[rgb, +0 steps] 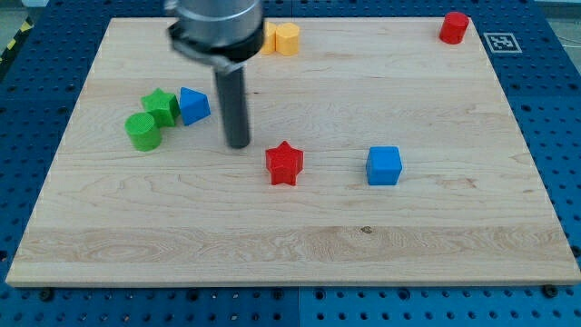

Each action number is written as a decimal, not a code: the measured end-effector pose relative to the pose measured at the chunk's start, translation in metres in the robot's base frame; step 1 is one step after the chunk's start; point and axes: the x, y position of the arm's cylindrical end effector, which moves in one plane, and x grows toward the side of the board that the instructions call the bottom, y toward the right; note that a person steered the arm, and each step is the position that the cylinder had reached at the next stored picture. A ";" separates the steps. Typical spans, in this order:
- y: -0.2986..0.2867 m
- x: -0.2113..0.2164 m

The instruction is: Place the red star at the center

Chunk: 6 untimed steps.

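The red star (pixel 284 163) lies on the wooden board (pixel 290 245) near its middle, slightly left of centre. My tip (pixel 238 143) rests on the board just to the star's upper left, a short gap away and not touching it. The dark rod rises from the tip to the arm's head at the view's top.
A blue cube (pixel 384 165) sits right of the star. A green star (pixel 161 106), a green cylinder (pixel 142 131) and a blue block (pixel 193 105) cluster at the left. A yellow block (pixel 287 39) and an orange one (pixel 269 38) are at the top. A red cylinder (pixel 454 27) is top right.
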 end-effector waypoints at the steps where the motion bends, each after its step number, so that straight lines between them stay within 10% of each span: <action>1: -0.006 0.051; 4: 0.119 -0.030; 6: 0.103 0.026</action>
